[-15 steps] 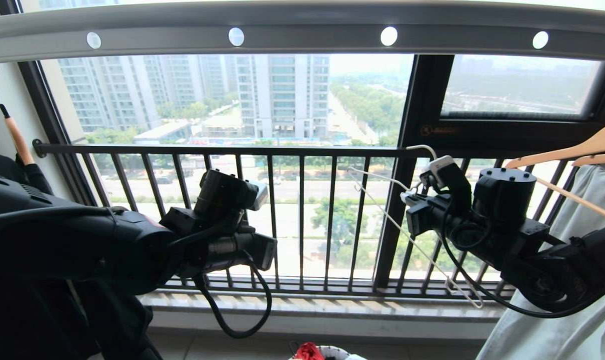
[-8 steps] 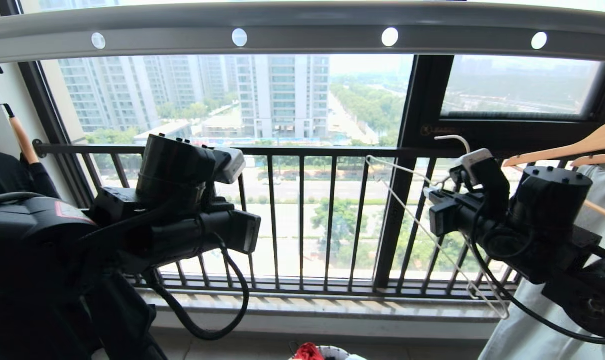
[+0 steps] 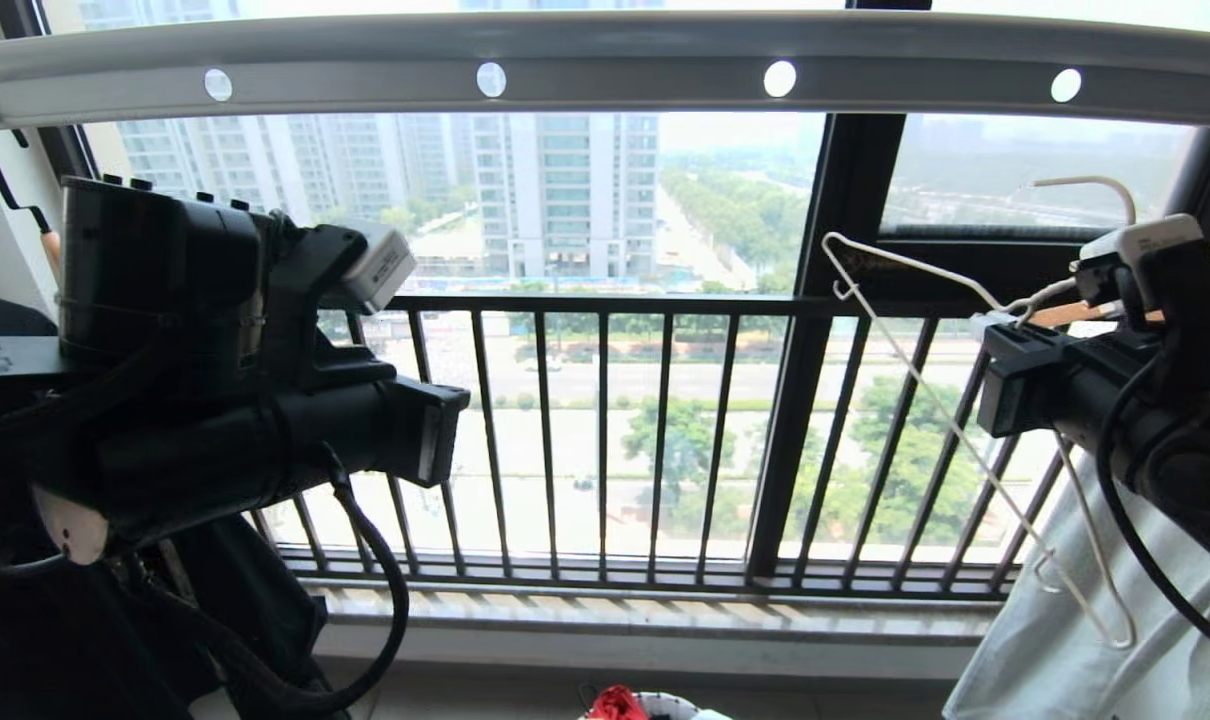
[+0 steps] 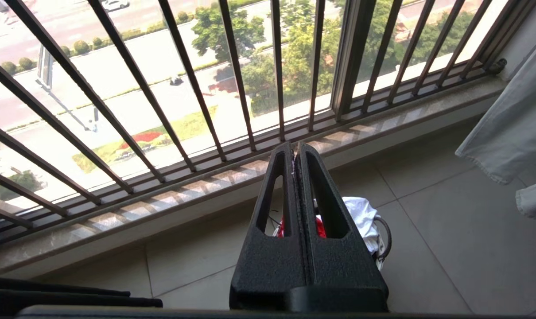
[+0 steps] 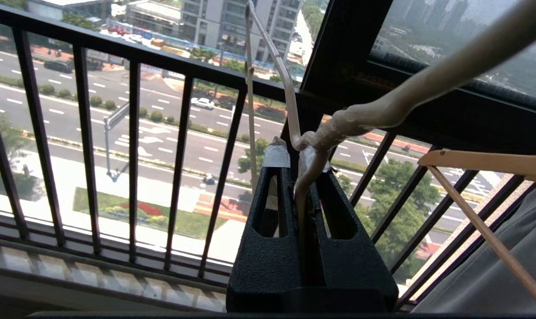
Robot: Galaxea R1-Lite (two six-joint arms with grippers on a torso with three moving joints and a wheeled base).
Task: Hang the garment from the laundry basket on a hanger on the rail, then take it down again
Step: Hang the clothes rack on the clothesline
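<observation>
Cream hanger (image 3: pixel 925 395) tilted below rail (image 3: pixel 605 60); red garment (image 3: pixel 616 703) in basket (image 3: pixel 670 703).

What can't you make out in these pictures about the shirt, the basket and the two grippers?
- Red T-shirt: left wrist view, mostly behind the shut left gripper; head view, cut by the bottom edge.
- Laundry basket: half hidden the same way.
- Right gripper, shut on the hanger: head view, fingertips hidden by its own body.
</observation>
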